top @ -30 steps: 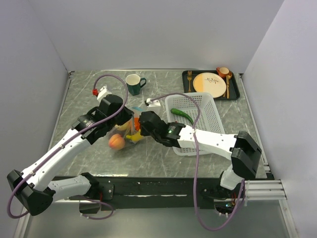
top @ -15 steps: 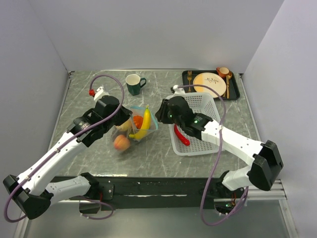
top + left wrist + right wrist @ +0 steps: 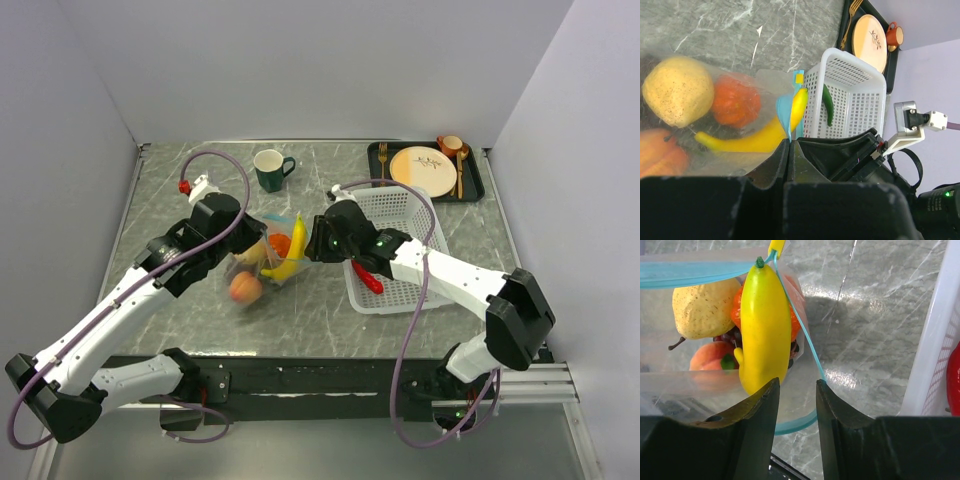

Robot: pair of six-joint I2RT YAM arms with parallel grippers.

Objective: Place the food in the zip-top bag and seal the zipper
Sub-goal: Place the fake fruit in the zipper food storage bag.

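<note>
yellow banana [image 3: 765,325] is poking past the zipper [image 3: 700,272], maybe slipping out; left pincer [image 3: 788,145] is pinching the zip-top bag [image 3: 769,82], right pincer [image 3: 796,390] is gaping, holding nothing.

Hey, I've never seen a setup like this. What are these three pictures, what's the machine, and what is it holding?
The machine is two robot arms bolted to the near edge of a grey table. One picture looks down from above and behind them. The other two come from small cameras on each wrist, so each shows its own tool at the bottom. The left tool is shut on a clear zip-top bag. The bag holds a pear, an orange, a peach and a banana that sticks out past the teal zipper. The right tool is open, close to the banana. Also on the table are a white basket with a red chili and a green pepper, a green mug, and a dark tray with a cream plate.
</note>
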